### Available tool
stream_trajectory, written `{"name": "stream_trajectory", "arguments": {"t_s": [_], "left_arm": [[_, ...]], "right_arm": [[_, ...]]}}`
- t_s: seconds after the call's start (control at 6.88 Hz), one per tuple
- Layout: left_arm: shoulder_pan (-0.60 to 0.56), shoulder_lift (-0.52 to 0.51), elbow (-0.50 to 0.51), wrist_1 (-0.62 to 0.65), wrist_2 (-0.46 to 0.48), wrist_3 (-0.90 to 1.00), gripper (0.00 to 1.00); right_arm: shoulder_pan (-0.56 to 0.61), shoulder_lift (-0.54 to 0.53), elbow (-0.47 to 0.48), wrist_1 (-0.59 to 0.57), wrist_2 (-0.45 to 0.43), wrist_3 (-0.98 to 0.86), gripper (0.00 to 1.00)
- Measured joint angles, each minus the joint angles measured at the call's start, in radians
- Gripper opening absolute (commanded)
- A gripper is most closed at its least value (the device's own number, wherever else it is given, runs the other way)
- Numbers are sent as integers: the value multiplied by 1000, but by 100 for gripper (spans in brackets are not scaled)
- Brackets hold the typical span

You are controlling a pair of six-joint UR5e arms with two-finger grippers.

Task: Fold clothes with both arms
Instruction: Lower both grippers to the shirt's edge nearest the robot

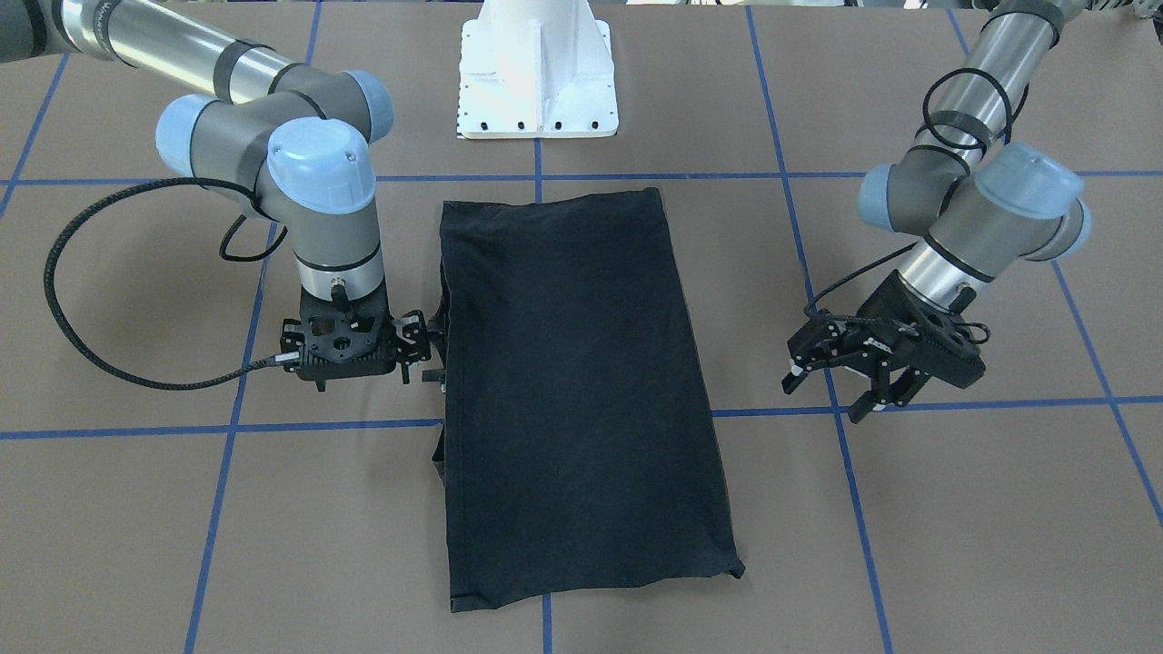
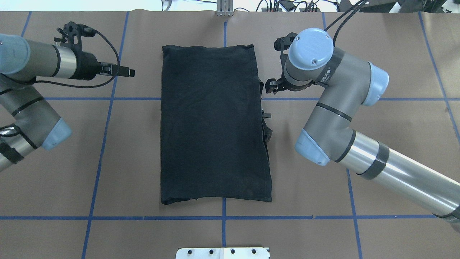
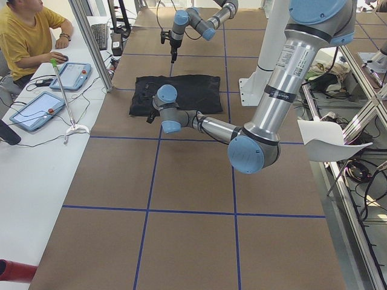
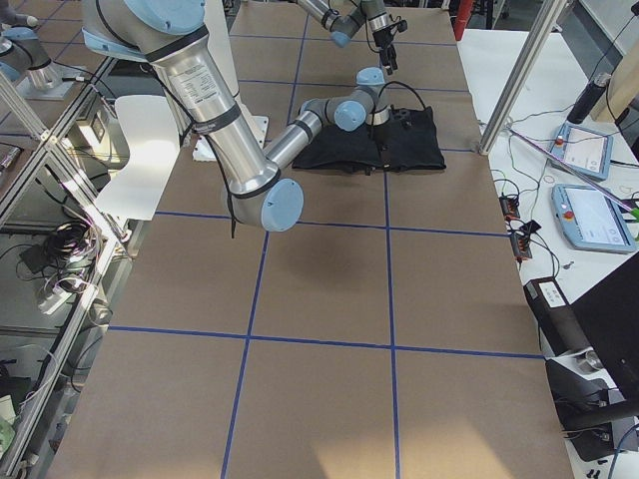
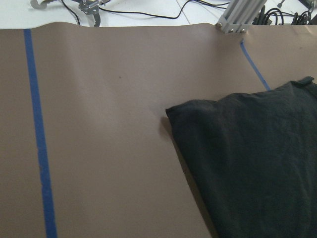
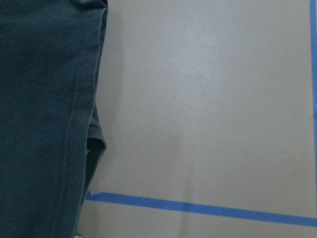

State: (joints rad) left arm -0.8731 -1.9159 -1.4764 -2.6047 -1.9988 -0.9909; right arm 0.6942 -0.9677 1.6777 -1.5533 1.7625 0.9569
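Black T-shirt [image 2: 212, 122] folded into a long rectangle, midway between the side edges of the table [image 2: 107, 162].
Toward the left edge, the left gripper [image 1: 827, 397] hangs tilted, jaws spread, well apart from the T-shirt. The T-shirt lies flat and faintly creased, with folded bits poking from its right long side. The right gripper [image 1: 421, 368] stands just beside that side, and its jaws are open.

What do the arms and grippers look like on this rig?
The left arm and right arm are silver-grey tubes with light blue joint caps and black bands. A black braided cable runs off each wrist. The left gripper and right gripper are black, open-framed two-finger units with small white marks at the fingertips. The lettering on the arms is too small to read.
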Motion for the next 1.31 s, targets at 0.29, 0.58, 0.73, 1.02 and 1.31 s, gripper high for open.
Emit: {"name": "stream_trajectory", "arguments": {"t_s": [0.29,0.58,0.73,1.02,1.31], "left_arm": [[166,162,-215,1,104,-174,100],[370,288,-383,1,257,-355,100],[466,320,-425,6,338,-441,100],[602,307,-446,87,486,-638,94],[639,205,-439,262,542,-788,89]], "right_arm": [[-92,-105,216,4,-21,211,100],[-218,-189,333,71,-139,390,100],[-265,-230,355,141,-192,455,100],[-315,-269,369,214,-265,518,100],[-322,-274,374,224,-276,526,100]]}}
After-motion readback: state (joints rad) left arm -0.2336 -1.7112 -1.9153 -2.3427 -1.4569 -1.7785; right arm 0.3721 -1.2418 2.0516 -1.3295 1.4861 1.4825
